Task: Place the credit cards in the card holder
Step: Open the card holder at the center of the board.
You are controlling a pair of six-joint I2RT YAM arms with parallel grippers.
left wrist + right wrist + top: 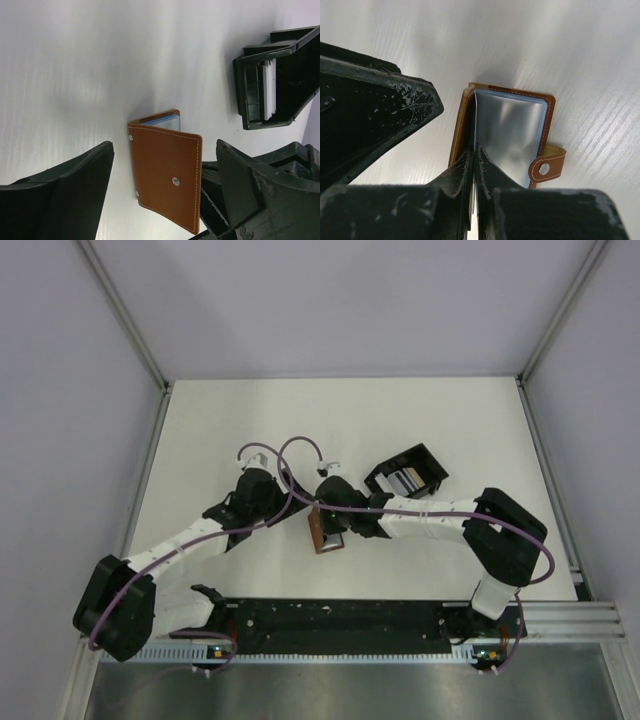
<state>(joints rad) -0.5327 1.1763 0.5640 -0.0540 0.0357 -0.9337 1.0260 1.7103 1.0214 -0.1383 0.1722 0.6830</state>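
Observation:
The brown leather card holder (167,172) stands half open on the white table, also seen in the top view (322,536). The blue trim of a clear pocket shows inside it. My right gripper (475,152) is shut on a thin inner leaf of the card holder (510,130), whose clear pockets and snap tab (547,167) face the right wrist camera. My left gripper (164,146) is open, one finger on either side of the holder's cover without touching it. White credit cards (270,90) stand in the black slotted box (250,95).
The black slotted box (407,472) sits just right of and behind the holder. A scuffed black part of the other arm (375,105) fills the upper left of the right wrist view. White walls and metal rails border the table (250,420).

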